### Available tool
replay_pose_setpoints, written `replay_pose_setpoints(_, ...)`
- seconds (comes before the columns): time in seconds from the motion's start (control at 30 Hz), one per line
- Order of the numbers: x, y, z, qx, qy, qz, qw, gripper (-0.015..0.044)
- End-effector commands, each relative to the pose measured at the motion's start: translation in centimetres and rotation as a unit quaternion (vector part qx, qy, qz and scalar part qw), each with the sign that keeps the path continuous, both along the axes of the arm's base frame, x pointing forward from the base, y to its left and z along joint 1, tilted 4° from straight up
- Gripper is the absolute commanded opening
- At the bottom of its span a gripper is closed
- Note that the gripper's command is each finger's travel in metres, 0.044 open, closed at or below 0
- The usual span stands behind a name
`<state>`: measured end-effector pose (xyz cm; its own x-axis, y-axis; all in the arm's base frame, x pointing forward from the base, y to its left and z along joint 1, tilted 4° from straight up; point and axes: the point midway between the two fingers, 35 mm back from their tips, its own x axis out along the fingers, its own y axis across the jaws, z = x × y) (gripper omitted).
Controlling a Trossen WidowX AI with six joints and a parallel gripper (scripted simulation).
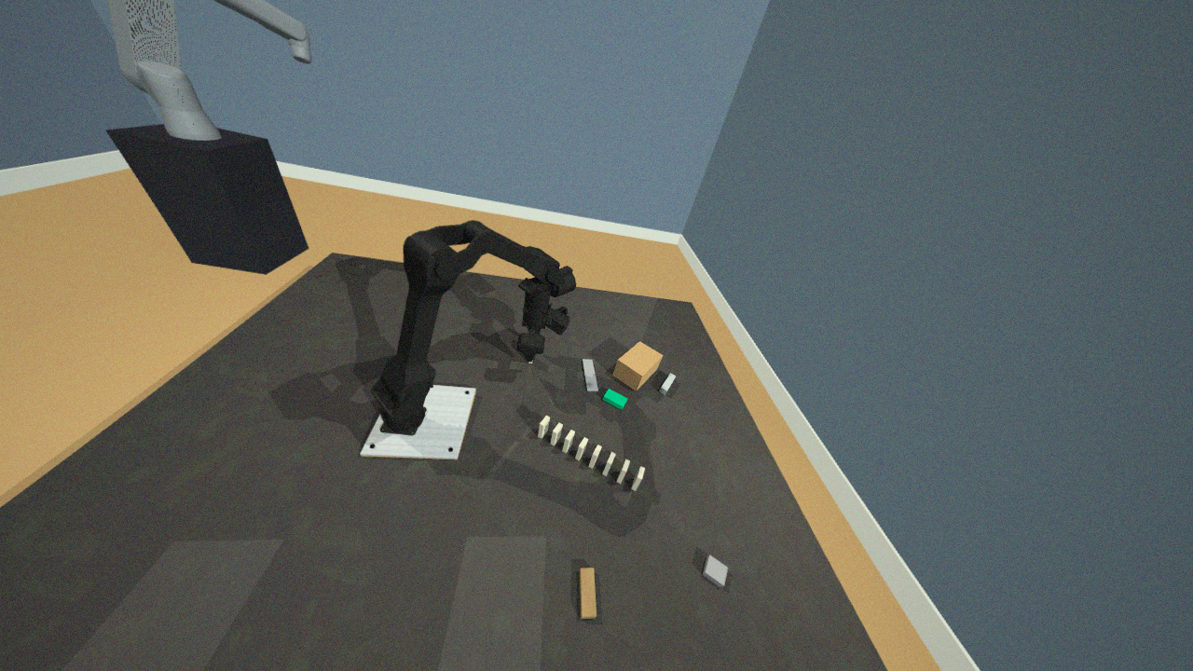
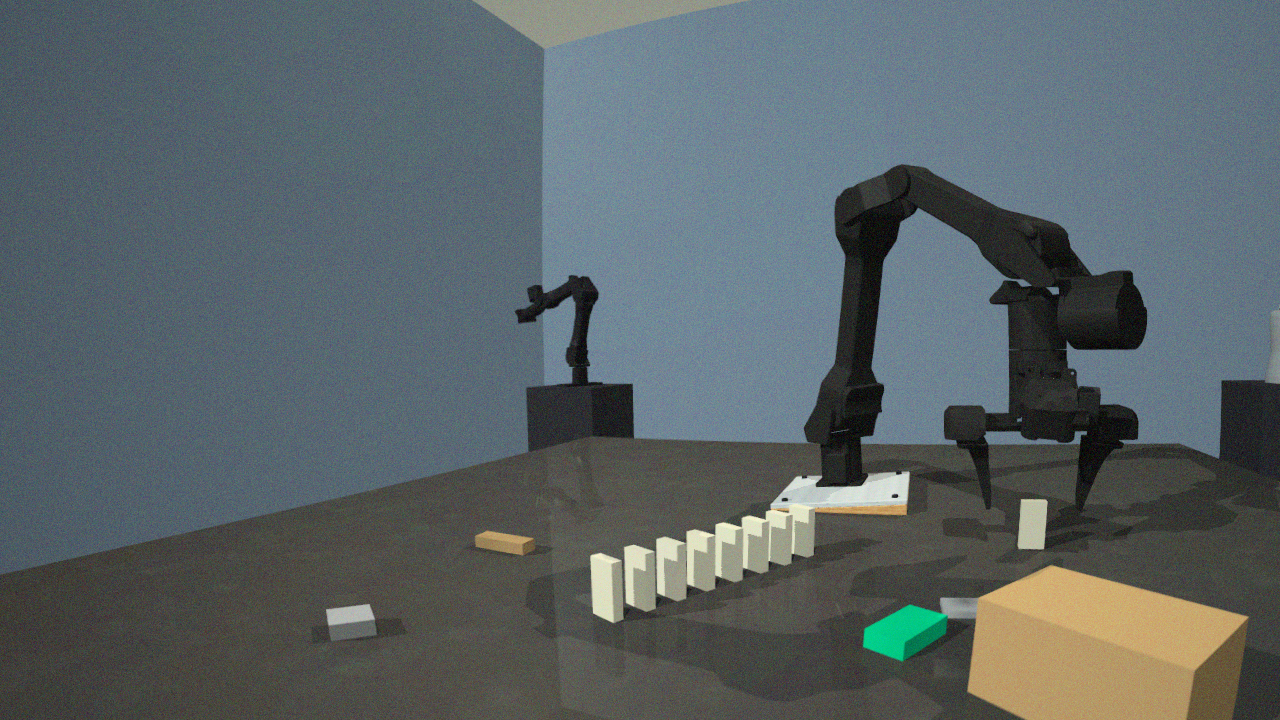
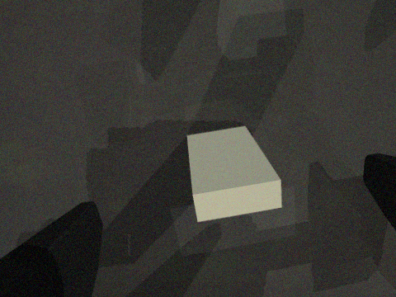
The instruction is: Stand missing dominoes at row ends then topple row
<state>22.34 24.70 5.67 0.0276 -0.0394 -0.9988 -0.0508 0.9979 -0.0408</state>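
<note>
Domino (image 2: 1032,523) upright, directly below open pincer (image 2: 1038,488), untouched.

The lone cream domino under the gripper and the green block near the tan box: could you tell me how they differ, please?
The lone cream domino stands upright; the green block lies flat. The domino stands below the open gripper, between its fingers; the green block lies beside the tan box, away from the gripper. Cream against bright green. Both are plain rectangular blocks, and neither is held.

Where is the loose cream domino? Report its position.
The loose domino stands upright, apart from the row, right of the base plate, directly beneath the open gripper.
</note>
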Motion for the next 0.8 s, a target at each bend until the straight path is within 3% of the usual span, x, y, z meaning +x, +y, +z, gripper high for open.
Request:
replay_pose_setpoints(0.0,0.1,0.0,-0.5,-0.001,-0.003,0.001,1.0,0.044)
replay_pose_setpoints(0.33,0.2,-0.1,-1.7,-0.001,-0.003,0.001,1.0,0.044)
replay_pose_setpoints(0.77,0.2,-0.1,-1.7,-0.001,-0.003,0.001,1.0,0.0107)
